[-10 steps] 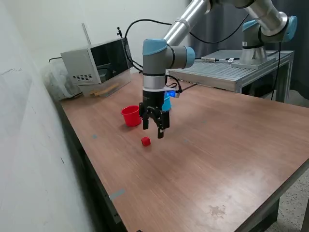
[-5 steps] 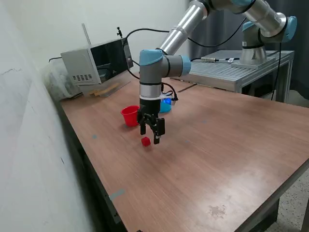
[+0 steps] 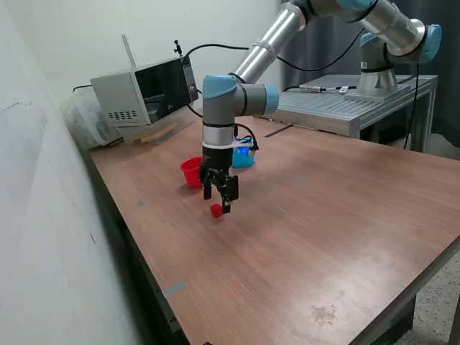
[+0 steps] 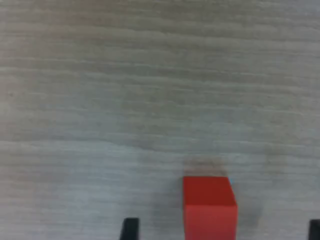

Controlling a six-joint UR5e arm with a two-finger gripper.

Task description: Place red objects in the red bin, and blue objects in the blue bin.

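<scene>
a: containers first. what's on the bench?

b: red cup [image 3: 192, 172] stands upright on the wooden table [image 3: 345, 230], at the exterior view's left of the arm [image 3: 219, 115]. light-blue cup [image 3: 243, 158] sits just behind the arm, partly hidden by it. both rims face up; from here i cannot tell what is inside either one.

a: and the cube?

b: one red cube [image 3: 215, 210] lies on the table in front of the red cup, apart from it. gripper [image 3: 219, 200] hangs right over it, fingers parted. wrist view puts the same cube [image 4: 209, 205] on the wood grain between the two dark fingertips [image 4: 130, 229], closer to one side than centred; neither tip touches it. fingers released, holding nothing.

a: change against a second ago?

b: arm has swung toward the exterior view's left and come down. it then stood higher and off to the cube's right in that view, covering most of the blue cup; now more of that cup shows. cube and red cup have not moved.
</scene>
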